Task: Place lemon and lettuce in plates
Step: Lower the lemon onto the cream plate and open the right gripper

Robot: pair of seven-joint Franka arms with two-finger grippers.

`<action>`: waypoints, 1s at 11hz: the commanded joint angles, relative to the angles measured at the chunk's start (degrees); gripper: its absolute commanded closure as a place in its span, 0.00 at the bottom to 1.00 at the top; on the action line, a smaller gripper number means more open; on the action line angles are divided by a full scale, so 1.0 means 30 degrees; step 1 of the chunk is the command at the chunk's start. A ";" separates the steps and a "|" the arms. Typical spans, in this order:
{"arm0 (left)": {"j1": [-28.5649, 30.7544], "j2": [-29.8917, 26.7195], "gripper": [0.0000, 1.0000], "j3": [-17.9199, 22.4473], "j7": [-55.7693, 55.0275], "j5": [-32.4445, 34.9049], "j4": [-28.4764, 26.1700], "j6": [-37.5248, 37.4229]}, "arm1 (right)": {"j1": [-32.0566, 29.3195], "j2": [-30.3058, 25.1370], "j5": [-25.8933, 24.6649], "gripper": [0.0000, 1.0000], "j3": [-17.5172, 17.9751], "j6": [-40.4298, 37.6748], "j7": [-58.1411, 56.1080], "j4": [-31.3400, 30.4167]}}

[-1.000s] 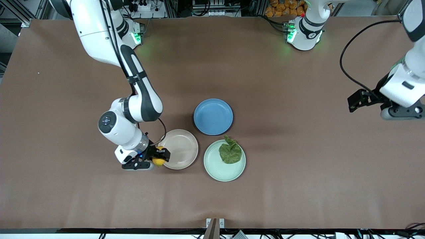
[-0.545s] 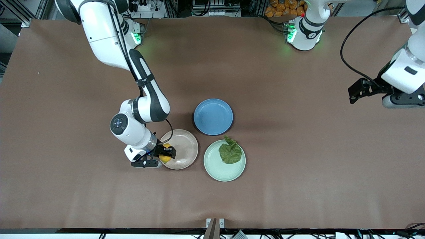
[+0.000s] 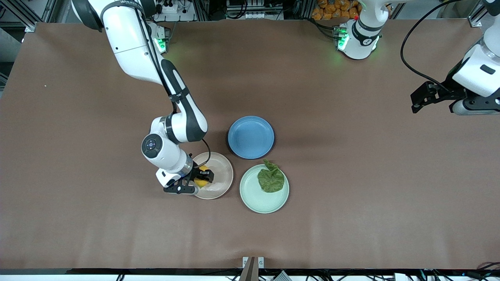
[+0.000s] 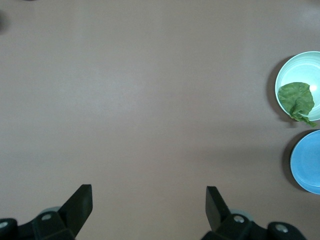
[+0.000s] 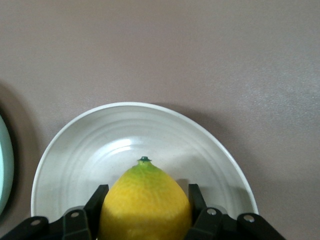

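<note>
My right gripper (image 3: 202, 176) is shut on the yellow lemon (image 3: 201, 182) and holds it over the pink-beige plate (image 3: 219, 166), at the plate's side toward the right arm's end of the table. In the right wrist view the lemon (image 5: 145, 205) sits between my fingers above the plate (image 5: 100, 145). The dark green lettuce (image 3: 270, 177) lies on the mint green plate (image 3: 258, 199), also shown in the left wrist view (image 4: 296, 99). My left gripper (image 4: 148, 202) is open and empty, up over bare table at the left arm's end.
An empty blue plate (image 3: 250, 136) sits farther from the front camera than the two other plates, touching close to both. It also shows in the left wrist view (image 4: 307, 161). Brown table (image 3: 351, 175) surrounds the plates.
My right gripper has carried the lemon from the plate's edge to over the pink-beige plate. The left arm has risen and drawn back toward its base.
</note>
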 commanded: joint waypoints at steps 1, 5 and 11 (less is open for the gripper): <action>0.0272 -0.1026 0.00 -0.0025 0.0628 -0.0523 -0.1132 0.0535 | 0.0011 0.0194 0.0378 0.00 -0.0172 0.0052 0.0225 0.0245; 0.0682 -0.1144 0.00 0.0092 0.0657 -0.0757 -0.1045 0.0564 | -0.0400 -0.0097 0.0261 0.00 -0.0260 -0.0298 0.0107 0.0421; 0.0624 -0.0998 0.00 0.0092 0.0715 -0.1988 -0.1045 0.0887 | -0.1421 -0.0685 0.0262 0.00 -0.1722 -0.8136 0.0166 0.3578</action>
